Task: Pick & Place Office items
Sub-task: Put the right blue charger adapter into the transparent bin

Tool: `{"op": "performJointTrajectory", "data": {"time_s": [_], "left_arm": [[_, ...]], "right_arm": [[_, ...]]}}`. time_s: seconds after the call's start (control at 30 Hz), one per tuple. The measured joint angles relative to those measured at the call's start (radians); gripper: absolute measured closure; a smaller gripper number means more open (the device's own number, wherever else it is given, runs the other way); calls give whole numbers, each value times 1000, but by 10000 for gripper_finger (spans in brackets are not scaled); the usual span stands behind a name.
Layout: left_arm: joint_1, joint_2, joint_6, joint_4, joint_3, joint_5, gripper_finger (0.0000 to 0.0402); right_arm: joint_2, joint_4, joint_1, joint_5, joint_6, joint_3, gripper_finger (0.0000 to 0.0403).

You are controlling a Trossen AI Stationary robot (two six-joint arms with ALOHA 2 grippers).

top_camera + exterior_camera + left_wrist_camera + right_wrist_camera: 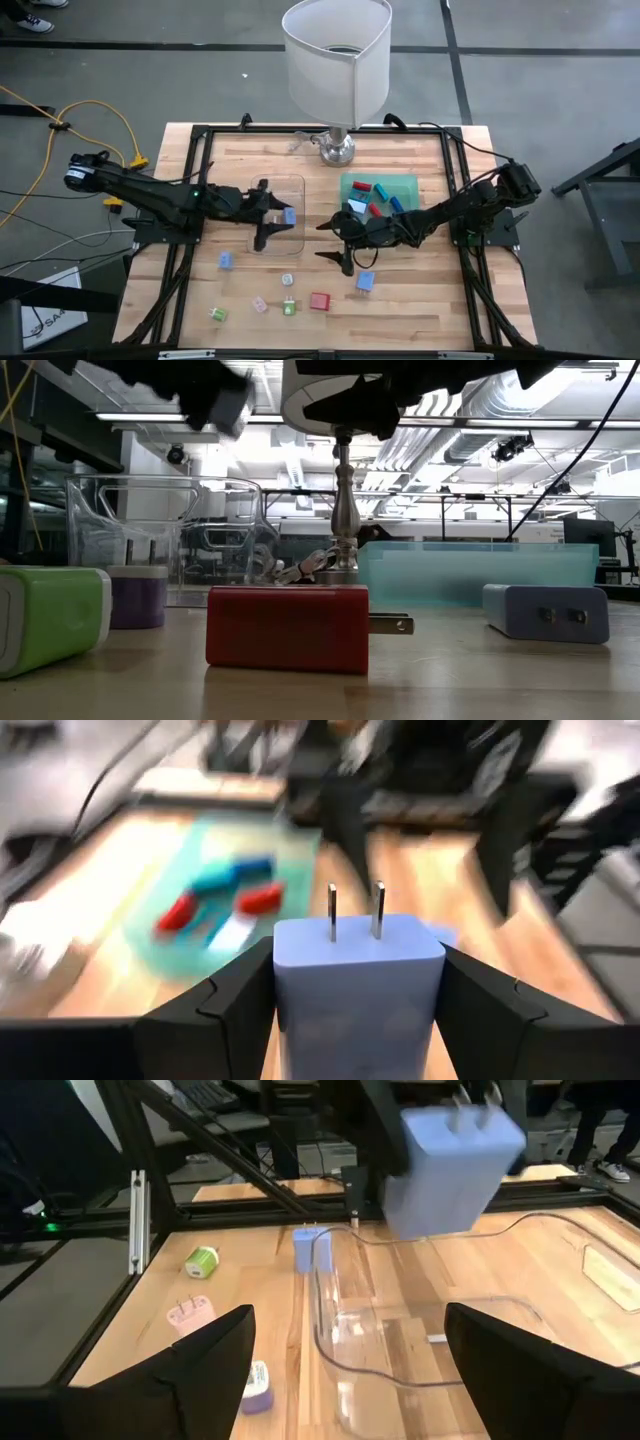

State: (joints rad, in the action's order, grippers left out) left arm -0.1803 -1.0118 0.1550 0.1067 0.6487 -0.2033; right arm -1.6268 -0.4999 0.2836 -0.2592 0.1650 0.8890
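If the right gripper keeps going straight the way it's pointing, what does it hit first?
Probably the clear tray: the open right gripper looks straight at its near wall. The pale blue charger in the left gripper hangs higher, though depth is unclear.

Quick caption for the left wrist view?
Left gripper holds a pale blue charger, prongs up, above the table.

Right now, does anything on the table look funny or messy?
Nothing is spilled or broken. The odd thing is a table lamp at the far edge among the chargers. Several chargers lie loose on the wood, like the red one. The left gripper holds a pale blue charger over the clear tray.
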Motion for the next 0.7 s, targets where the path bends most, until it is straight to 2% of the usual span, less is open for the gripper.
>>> {"op": "performJointTrajectory", "data": {"time_s": [0.2, 0.43, 0.7], "left_arm": [[12, 10, 142, -217, 0, -102, 184], [89, -48, 228, -330, 0, -106, 183], [227, -135, 228, -335, 3, 78, 183]], "right_arm": [[0, 32, 7, 0, 0, 0, 90], [0, 56, 9, 0, 46, -1, 90], [0, 149, 9, 1, 57, -1, 90]]}}
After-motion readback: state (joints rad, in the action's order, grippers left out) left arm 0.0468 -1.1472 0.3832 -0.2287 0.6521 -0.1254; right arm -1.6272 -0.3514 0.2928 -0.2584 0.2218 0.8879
